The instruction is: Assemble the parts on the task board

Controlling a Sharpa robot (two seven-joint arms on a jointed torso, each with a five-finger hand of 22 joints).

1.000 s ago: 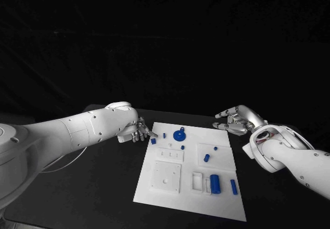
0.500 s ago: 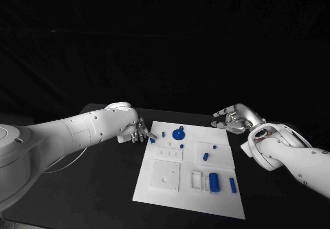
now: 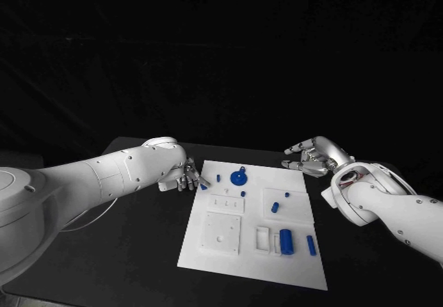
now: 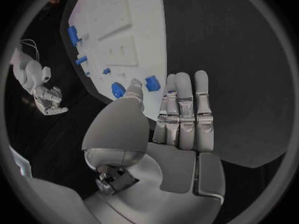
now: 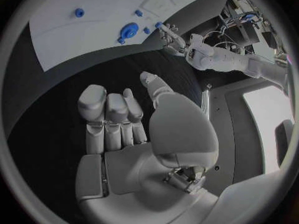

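Note:
The white task board (image 3: 248, 268) lies in the middle of the black table, with several blue parts on it. A round blue disc with a knob (image 3: 240, 178) sits near the far end. A thick blue cylinder (image 3: 287, 242) lies beside the white trays near the right edge. My left hand (image 3: 187, 177) hovers at the board's far left edge with its fingers straight and together (image 4: 181, 109), holding nothing. A small blue block (image 4: 152, 82) lies just past its fingertips. My right hand (image 3: 311, 158) is off the board's far right corner, fingers loosely bent (image 5: 118, 119) and empty.
Smaller blue pegs (image 3: 275, 207) and a blue bar (image 3: 310, 245) lie scattered on the board. White recessed blocks (image 3: 223, 231) take up the board's near left part. Bare black table (image 3: 129, 256) surrounds the board on both sides.
The whole head picture has shifted slightly upward, so the camera moved. Both hands stay about where they were relative to the board, and nothing was picked up.

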